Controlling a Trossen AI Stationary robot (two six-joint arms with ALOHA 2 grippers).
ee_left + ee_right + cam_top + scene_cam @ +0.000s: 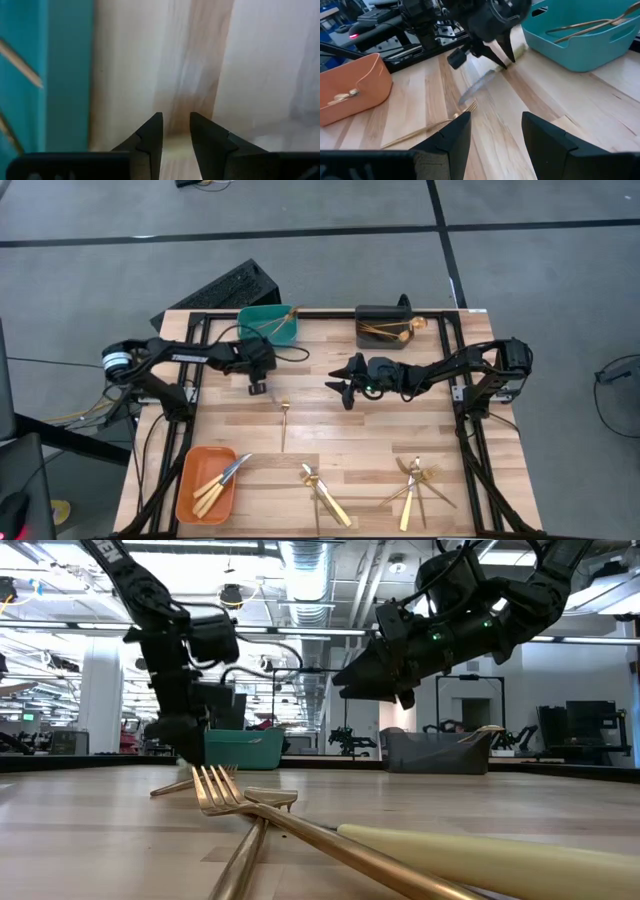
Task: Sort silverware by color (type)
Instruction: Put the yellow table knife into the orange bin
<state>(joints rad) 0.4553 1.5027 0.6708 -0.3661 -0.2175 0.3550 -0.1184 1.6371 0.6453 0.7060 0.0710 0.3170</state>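
left hand [257, 387] holding a knife, slightly parted, beside teal bin [268, 327] | I see fork [285, 423] just below-right, lengthwise | right hand [344, 387] released, farther

No readable text except "TROSSEN" on the left arm, no labels on the bins, no brand marks legible on the right arm, no numbers or signs legible in the room behind the table

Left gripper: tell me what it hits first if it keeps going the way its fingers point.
Probably bare wood. The left gripper points steeply down at the table beside the teal bin, and a knife is held between its parted fingers; depth is unclear.
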